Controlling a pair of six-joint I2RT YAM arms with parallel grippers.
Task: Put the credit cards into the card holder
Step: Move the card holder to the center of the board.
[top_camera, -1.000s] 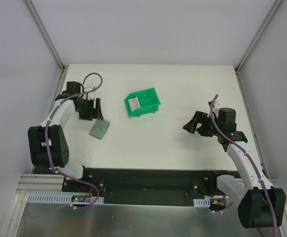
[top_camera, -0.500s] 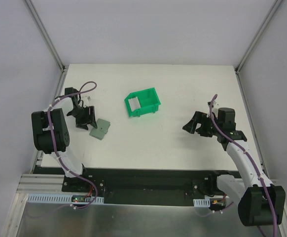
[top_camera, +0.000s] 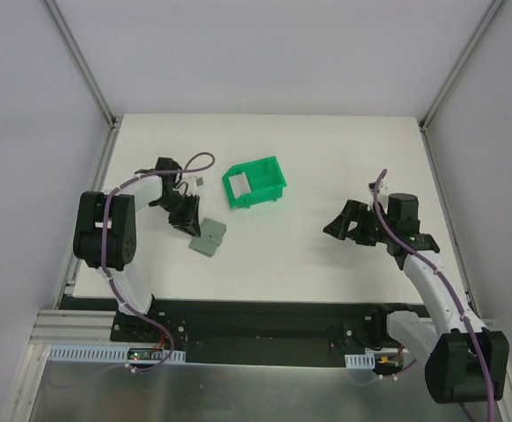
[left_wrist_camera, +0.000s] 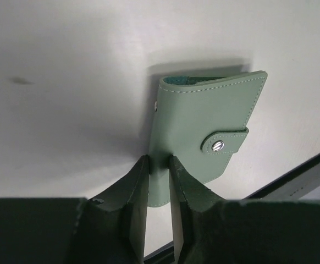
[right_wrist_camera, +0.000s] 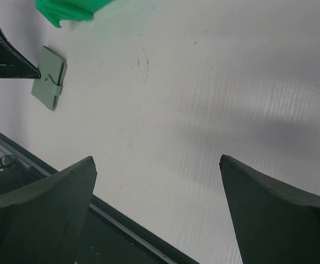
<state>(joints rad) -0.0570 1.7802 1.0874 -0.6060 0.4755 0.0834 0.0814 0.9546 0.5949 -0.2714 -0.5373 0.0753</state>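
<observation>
The card holder (top_camera: 208, 236) is a grey-green wallet, closed, with its snap strap (left_wrist_camera: 224, 142) fastened. It is at the left of the white table. My left gripper (top_camera: 188, 220) is shut on its near corner, and the wallet (left_wrist_camera: 204, 121) reaches out beyond the fingers (left_wrist_camera: 139, 181). A pale whitish credit card (top_camera: 237, 184) stands inside the green bin (top_camera: 265, 176). My right gripper (top_camera: 340, 224) hovers over the table's right half, open and empty. From the right wrist view its gripper (right_wrist_camera: 157, 159) faces the distant wallet (right_wrist_camera: 49, 85).
The bright green plastic bin (right_wrist_camera: 72, 8) stands a little right of and beyond the wallet. The table's black front rail (top_camera: 256, 316) runs along the near edge. White enclosure walls with metal posts (top_camera: 84, 66) close the sides and back.
My left gripper has swung right towards the bin and closed on the wallet, which now lies further right than before. The right arm has barely moved.
</observation>
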